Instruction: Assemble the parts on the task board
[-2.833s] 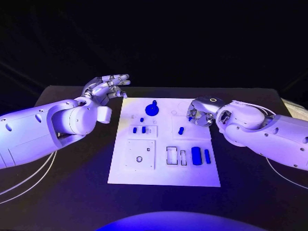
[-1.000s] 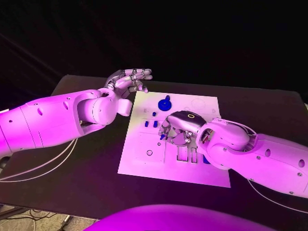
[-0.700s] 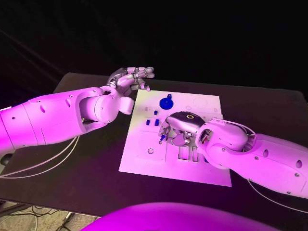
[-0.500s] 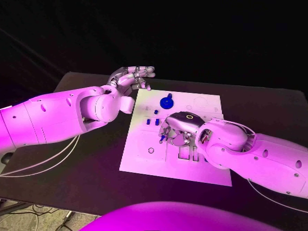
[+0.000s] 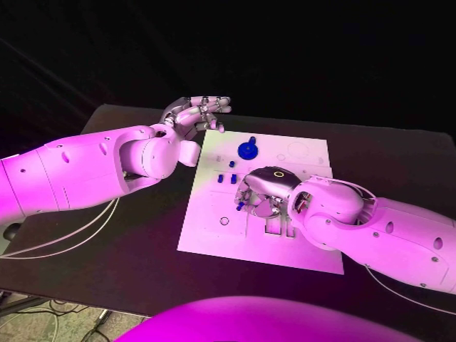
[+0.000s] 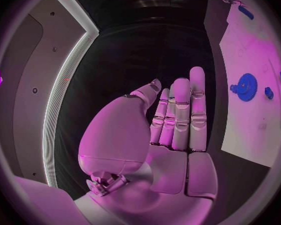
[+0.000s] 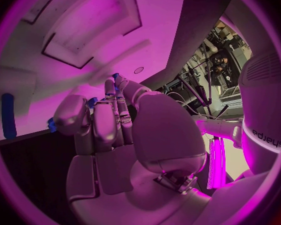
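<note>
The white task board (image 5: 213, 239) lies in the middle of the black table. My right hand (image 5: 267, 192) hovers low over its centre, fingers curled, and pinches a small blue part (image 5: 241, 204) at the fingertips; the right wrist view shows that small blue part (image 7: 90, 102) between the thumb and the fingers. A blue gear with a knob (image 5: 248, 149) sits at the board's far end, with small blue pegs (image 5: 225, 180) just nearer. My left hand (image 5: 195, 112) is raised beyond the board's far left corner, fingers straight and side by side, holding nothing.
In the left wrist view the blue gear (image 6: 245, 86) lies on the board (image 6: 253, 120) beside the left hand (image 6: 172, 120). A long blue part (image 7: 8, 116) lies on the board near the right hand (image 7: 115, 130). A rectangular recess (image 7: 90, 40) is cut in the board.
Since the earliest frame my right hand has moved from the board's right side to over its middle. Over the last second it has hardly shifted. My left hand stays raised.
</note>
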